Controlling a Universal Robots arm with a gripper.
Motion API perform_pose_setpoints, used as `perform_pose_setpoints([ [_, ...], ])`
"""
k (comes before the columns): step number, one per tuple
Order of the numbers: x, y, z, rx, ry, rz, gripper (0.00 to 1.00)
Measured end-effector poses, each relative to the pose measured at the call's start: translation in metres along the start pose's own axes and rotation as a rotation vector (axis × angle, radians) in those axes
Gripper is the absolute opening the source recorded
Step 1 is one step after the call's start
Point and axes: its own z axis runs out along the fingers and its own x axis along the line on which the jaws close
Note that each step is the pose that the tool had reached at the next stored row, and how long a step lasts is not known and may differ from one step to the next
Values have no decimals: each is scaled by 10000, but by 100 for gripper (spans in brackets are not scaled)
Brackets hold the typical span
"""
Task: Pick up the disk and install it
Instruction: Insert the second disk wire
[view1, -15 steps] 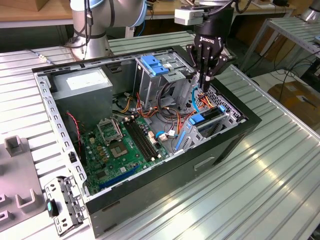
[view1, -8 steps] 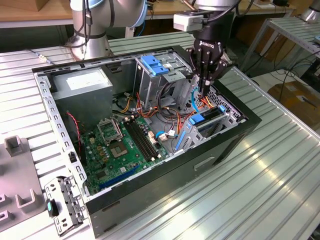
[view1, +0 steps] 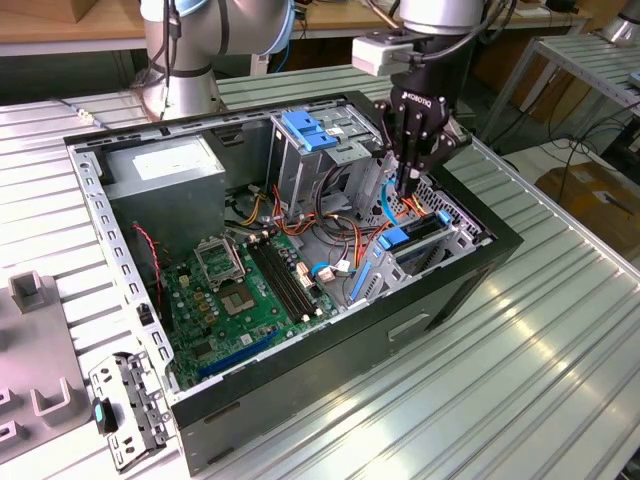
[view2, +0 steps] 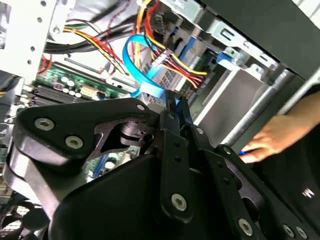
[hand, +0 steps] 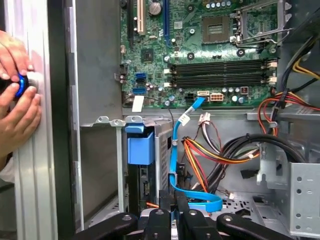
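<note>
The open computer case lies flat on the counter, its inside exposed for access from above. The end effector hangs just above the disk, already seated in its bay; its fingers pinch together on a blue cable.

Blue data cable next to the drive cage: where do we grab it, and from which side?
Probably on the straight flat run of the blue data cable beside the drive cage, pinching across its two broad faces, since it is a thin ribbon. Come down through the case's open top; the power wires crowd its other flank. The end effector sits at the cable's lower loop.
</note>
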Motion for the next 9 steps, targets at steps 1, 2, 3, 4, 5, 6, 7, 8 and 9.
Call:
perform_pose_setpoints([
  [1,17,0,5,-4,-185,7,16],
  [2,46,-1,15,-7,-363,15,16],
  [3,76,-1,26,-6,-392,15,16],
  [4,126,0,46,-2,-403,18,16],
  [5,185,0,65,28,-405,18,16],
  [6,209,1,73,60,-417,9,16],
  [7,219,3,75,91,-428,1,16],
  [8,228,5,78,141,-446,-8,16],
  [9,234,8,80,185,-460,-8,16],
])
